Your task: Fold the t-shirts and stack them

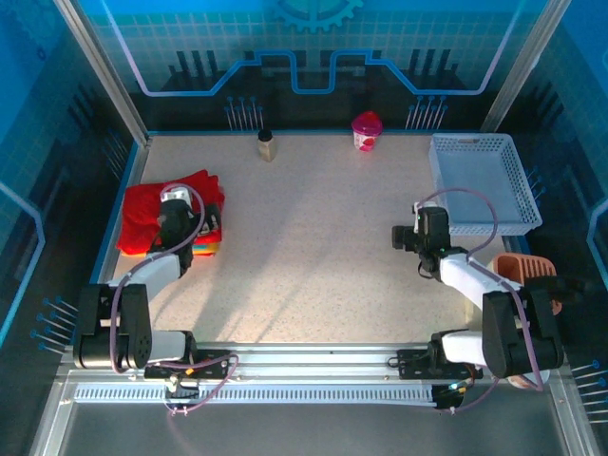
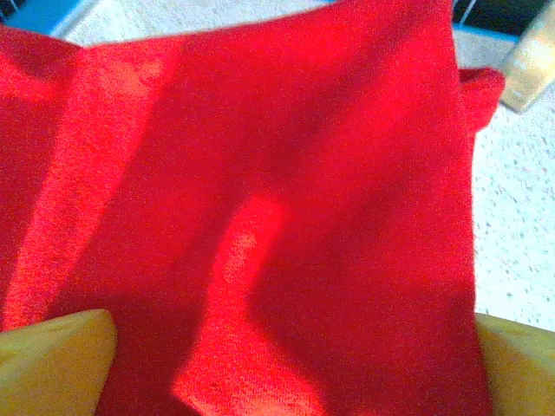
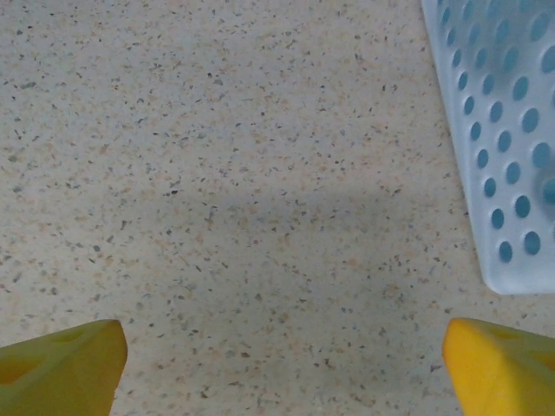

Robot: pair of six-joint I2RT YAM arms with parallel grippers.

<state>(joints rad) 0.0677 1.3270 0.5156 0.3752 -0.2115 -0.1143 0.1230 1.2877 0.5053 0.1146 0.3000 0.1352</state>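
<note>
A bright red t-shirt [image 1: 142, 214] lies folded on top of a small stack at the table's left, with yellow and orange shirt edges [image 1: 206, 248] peeking out at its near right corner. My left gripper [image 1: 175, 211] hovers right over this stack, open. In the left wrist view the red t-shirt [image 2: 260, 173] spreads under the gripper [image 2: 286, 381], whose yellow fingertips [image 2: 52, 360] stand wide apart with no cloth pinched. At the right, my right gripper [image 1: 407, 234] is open over bare tabletop; its fingertips [image 3: 61, 364] are far apart with nothing between them [image 3: 286, 373].
A light blue lattice basket [image 1: 480, 180] stands at the back right, its corner [image 3: 512, 156] close to my right gripper. A small brown jar [image 1: 267, 144] and a pink cup [image 1: 367, 131] stand along the back edge. An orange object [image 1: 524, 268] sits by the right arm.
</note>
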